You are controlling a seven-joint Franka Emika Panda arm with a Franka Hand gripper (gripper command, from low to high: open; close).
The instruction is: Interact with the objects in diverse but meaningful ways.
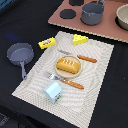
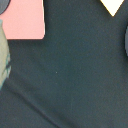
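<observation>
In the exterior view a golden-brown bread loaf [image 1: 68,64] lies on a small pale plate [image 1: 59,71] in the middle of a striped placemat [image 1: 95,85]. A yellow holed cheese wedge [image 1: 80,39] sits at the mat's far edge. A yellow box with a red label [image 1: 47,43] lies at the far corner on the exterior view's left. A pale blue-and-white milk carton [image 1: 53,91] stands near the front edge. Neither view shows the gripper or the arm. The wrist view holds dark cloth [image 2: 70,75], a pink board corner [image 2: 22,20] and a pale mat corner [image 2: 112,6].
An orange-handled knife [image 1: 82,58] and fork [image 1: 67,81] flank the plate. A grey pan [image 1: 19,54] rests off the mat on the exterior view's left. On the pink board [image 1: 107,27] at the back stand a grey pot [image 1: 92,13], dark discs and a bowl [image 1: 123,17].
</observation>
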